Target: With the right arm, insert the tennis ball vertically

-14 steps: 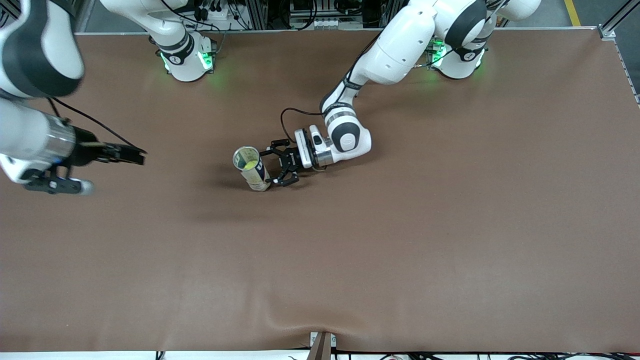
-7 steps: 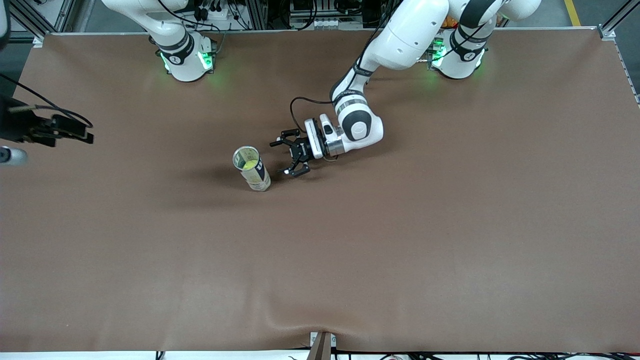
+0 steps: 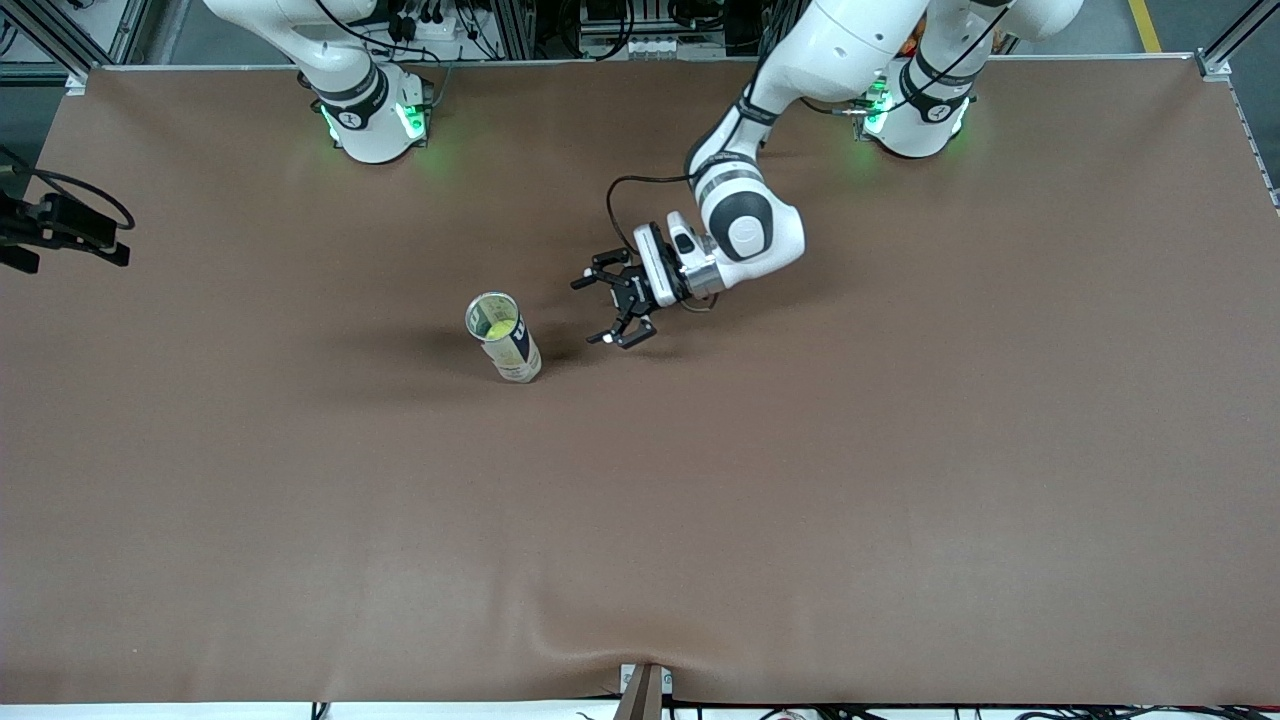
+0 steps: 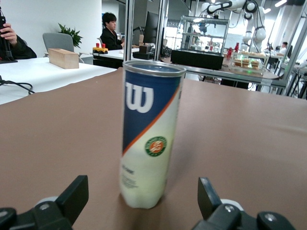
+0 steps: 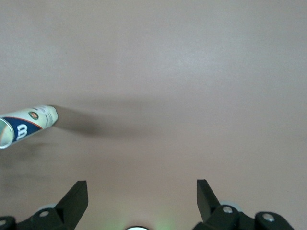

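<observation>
A tennis-ball can with a blue, white and orange label stands upright mid-table, and its top is open. A yellow-green tennis ball shows inside it. My left gripper hovers low beside the can on the side toward the left arm's end, open and a short gap away from it. In the left wrist view the can stands between the spread fingers but well ahead of them. My right gripper is open and empty, high over the right arm's end of the table, with the can seen far below.
A brown mat covers the table and has a small ridge at the edge nearest the front camera. The two arm bases stand along the farthest edge. Desks and people show past the table in the left wrist view.
The left gripper has backed away from the can toward its own base, still open. The right arm has swung out toward the table's end, almost out of the front view. The can has not moved.
</observation>
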You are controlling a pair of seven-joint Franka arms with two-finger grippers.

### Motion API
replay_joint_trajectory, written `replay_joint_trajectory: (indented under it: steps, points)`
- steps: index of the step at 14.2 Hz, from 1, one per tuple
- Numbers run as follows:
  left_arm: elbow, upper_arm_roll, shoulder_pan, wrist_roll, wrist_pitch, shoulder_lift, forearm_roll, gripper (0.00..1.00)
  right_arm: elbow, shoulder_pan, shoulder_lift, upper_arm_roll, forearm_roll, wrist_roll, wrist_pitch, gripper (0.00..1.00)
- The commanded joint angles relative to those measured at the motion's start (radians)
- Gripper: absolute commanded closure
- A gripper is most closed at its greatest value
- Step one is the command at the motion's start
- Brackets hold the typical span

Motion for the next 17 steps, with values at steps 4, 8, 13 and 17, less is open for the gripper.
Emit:
replay_joint_trajectory:
  steps: [4,8,13,17]
  points:
    - [-0.027,-0.016,0.171,-0.151,-0.008,-0.032,0.338,0.0,-0.099,-0.015,-0.065,0.064,-0.023,0.107,0.085,0.0]
    - [-0.004,-0.016,0.279,-0.297,-0.089,-0.026,0.575,0.0,-0.078,-0.018,-0.055,0.072,-0.023,0.07,0.075,0.0]
    - [0.101,-0.016,0.48,-0.524,-0.287,0.005,0.952,0.0,-0.065,-0.028,-0.048,0.064,-0.025,0.011,0.075,0.0]
    - [0.245,-0.016,0.617,-0.786,-0.428,0.011,1.296,0.0,-0.065,-0.028,-0.048,0.064,-0.025,0.039,0.074,0.0]
